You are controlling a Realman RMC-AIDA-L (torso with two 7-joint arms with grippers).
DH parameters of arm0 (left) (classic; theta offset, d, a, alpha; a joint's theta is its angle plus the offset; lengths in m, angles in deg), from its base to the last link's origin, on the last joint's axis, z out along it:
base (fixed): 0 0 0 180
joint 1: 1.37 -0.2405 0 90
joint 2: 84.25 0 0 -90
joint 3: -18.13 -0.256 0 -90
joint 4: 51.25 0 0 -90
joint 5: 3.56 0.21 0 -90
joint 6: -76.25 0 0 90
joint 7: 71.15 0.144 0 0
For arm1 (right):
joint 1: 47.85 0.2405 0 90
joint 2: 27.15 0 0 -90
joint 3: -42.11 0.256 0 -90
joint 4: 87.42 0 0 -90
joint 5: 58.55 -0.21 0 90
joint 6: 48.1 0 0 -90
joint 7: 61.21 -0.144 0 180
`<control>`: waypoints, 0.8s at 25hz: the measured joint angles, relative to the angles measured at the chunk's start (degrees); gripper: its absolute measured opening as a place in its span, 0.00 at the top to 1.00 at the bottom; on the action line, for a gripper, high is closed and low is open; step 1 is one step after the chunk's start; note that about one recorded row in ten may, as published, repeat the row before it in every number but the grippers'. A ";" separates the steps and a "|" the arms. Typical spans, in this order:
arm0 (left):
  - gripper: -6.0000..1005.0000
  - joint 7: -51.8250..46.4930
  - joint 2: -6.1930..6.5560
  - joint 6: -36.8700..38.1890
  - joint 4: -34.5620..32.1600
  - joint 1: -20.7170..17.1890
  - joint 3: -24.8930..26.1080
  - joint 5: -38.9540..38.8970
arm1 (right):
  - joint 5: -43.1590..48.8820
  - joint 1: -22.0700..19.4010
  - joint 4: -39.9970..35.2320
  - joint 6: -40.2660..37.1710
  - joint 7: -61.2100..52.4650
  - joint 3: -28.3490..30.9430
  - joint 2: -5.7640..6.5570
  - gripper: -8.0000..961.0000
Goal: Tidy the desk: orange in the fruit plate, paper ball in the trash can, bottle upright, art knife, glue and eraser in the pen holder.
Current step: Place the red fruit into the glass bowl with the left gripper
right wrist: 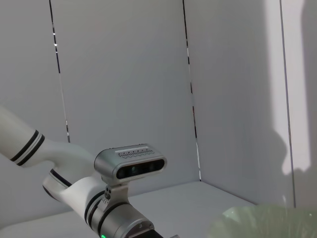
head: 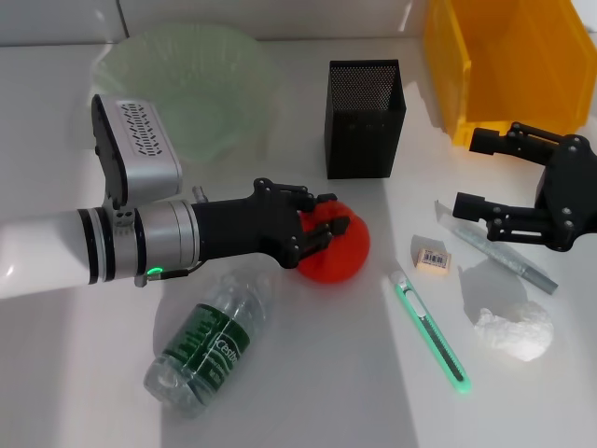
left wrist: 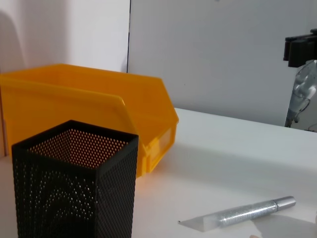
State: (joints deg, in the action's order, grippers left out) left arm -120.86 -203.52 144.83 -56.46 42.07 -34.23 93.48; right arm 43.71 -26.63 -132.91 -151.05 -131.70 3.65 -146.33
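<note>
Red-orange orange (head: pixel 338 250), bright yellow trash can (head: pixel 508 65), black mesh pen holder (head: pixel 364 117). Pale-green fruit plate (head: pixel 187 79); green-labelled clear bottle (head: pixel 213 338), green art knife (head: pixel 429 329).

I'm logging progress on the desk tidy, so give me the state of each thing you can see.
orange: on desk, left tool around it
bottle: lying down
fruit plate: empty
pen holder: upright
eraser: on desk
paper ball: on desk
right tool: open, holding nothing

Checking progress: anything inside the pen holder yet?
The pen holder shows only dark mesh inside; its bottom is hidden. The eraser and art knife lie on the desk.
</note>
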 joint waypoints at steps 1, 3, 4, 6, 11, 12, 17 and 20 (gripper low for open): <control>0.57 -0.18 0.00 0.41 -0.34 -0.13 -0.01 0.00 | 0.00 0.00 0.00 0.00 0.00 0.00 0.00 0.13; 0.63 -1.50 0.07 3.24 -3.39 -1.83 0.19 -0.37 | -0.08 -0.11 -0.05 -0.19 0.00 0.16 0.01 0.13; 0.66 -1.50 0.07 3.24 -3.39 -1.83 0.19 -0.37 | -0.08 -0.11 -0.05 -0.19 0.00 0.16 0.01 0.13; 0.70 -3.48 0.18 6.94 -8.23 -4.72 0.49 -1.89 | -0.13 -0.33 -0.19 -0.22 0.00 0.23 0.04 0.13; 0.75 -6.40 0.53 12.17 -19.43 -12.22 0.69 -9.39 | -0.29 -0.66 -0.21 -0.23 -0.06 0.27 0.11 0.13; 0.76 -6.65 0.58 12.15 -20.71 -13.11 0.74 -10.98 | -0.30 -0.68 -0.20 -0.22 -0.06 0.25 0.11 0.13; 0.79 -6.54 0.70 7.86 -22.85 -14.16 1.42 -18.16 | -0.32 -0.31 0.02 0.02 -0.09 -0.01 0.07 0.13; 0.82 -4.62 0.58 1.60 -21.48 -11.90 1.10 -19.13 | -0.32 -0.02 0.10 0.06 -0.09 -0.22 0.04 0.13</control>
State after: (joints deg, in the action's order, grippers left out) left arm -125.49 -202.93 146.43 -77.94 30.17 -33.13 74.36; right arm 43.39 -26.65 -132.81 -150.99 -131.78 3.43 -146.29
